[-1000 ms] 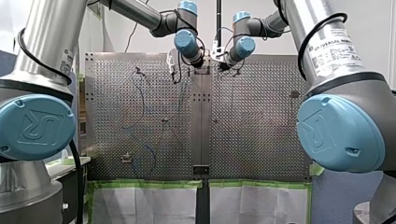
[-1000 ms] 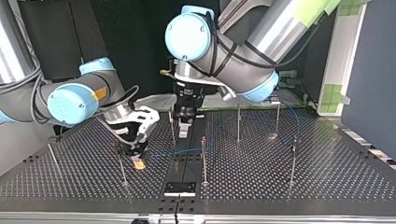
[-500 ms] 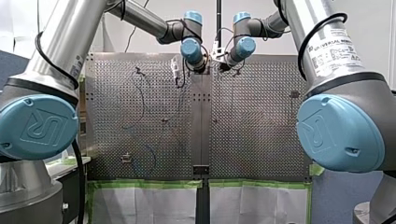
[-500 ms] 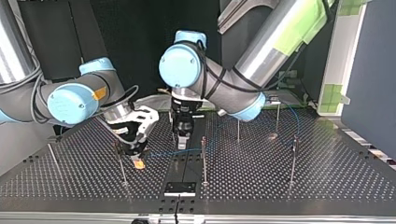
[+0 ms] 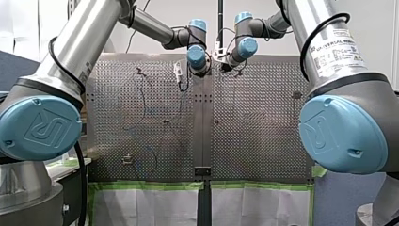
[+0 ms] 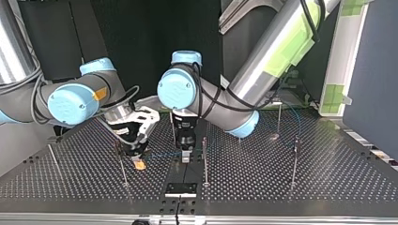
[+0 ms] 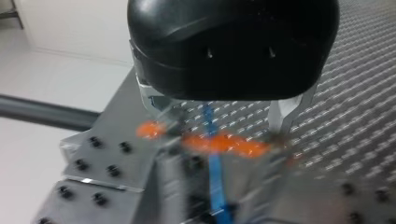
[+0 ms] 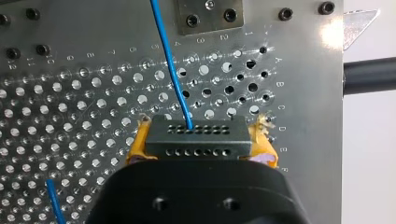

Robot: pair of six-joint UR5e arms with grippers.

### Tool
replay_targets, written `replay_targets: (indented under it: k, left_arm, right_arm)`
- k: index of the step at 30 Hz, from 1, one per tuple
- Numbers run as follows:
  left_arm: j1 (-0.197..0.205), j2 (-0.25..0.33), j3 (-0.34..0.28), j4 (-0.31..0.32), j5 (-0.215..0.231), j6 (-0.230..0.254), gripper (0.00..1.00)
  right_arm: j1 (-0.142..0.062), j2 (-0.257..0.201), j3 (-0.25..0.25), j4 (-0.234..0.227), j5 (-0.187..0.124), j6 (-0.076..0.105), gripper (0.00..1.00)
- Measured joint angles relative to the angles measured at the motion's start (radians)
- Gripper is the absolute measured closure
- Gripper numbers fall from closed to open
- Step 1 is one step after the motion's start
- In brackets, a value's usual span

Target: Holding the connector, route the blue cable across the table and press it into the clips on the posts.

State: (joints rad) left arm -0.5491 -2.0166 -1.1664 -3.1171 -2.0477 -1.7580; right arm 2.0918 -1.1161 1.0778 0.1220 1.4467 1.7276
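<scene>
Closest to me, along the near edge of the perforated table (image 6: 328,183), a small black plate (image 6: 180,189) sits on the centre seam. Just behind it stand thin uprights: a middle post (image 6: 205,164) beside the seam and a left-hand post (image 6: 121,165) toward the top view's left. Right by that left-hand post my right pincer (image 6: 138,161) hangs low over the table, its yellow pads clenched on the dark, hole-studded connector (image 8: 196,135). The right wrist view shows the blue cable (image 8: 170,65) leaving the block's face and running off over the holes. Held that low and firm, I'd say, the connector serves as the anchored end from which the line can be drawn taut. A little further in, my left pincer (image 6: 186,154) points straight down at the seam, next to the middle post. Its metal fingers (image 7: 280,116) stand apart, released, with the cable passing between them and touching neither, as far as the blur lets me judge. That straddle looks meant to steer the cable toward the post's clip before pushing it down. Whether it sits in any clip yet I cannot tell. Farthest off, the far posts (image 6: 279,115) rise near the back edge, with a faint run of the blue line trailing past them.
</scene>
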Motion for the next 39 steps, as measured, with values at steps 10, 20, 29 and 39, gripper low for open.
replay_targets:
  k: [10,20,29,39]
  left_arm:
    - [0.017,-0.05,0.079,-0.012,0.032,0.0,0.01]
    - [0.015,-0.092,0.092,-0.028,0.003,-0.005,0.01]
    - [0.0,-0.082,0.092,-0.036,-0.043,0.003,1.0]
    - [-0.009,-0.046,0.09,-0.047,-0.045,-0.01,1.0]
  right_arm:
    - [0.0,0.001,0.0,-0.002,-0.001,0.0,1.0]
    - [-0.004,0.001,0.0,-0.002,-0.002,0.0,1.0]
    - [-0.007,0.002,0.0,-0.002,-0.002,-0.001,1.0]
    - [-0.008,0.002,0.0,-0.002,-0.001,-0.001,1.0]
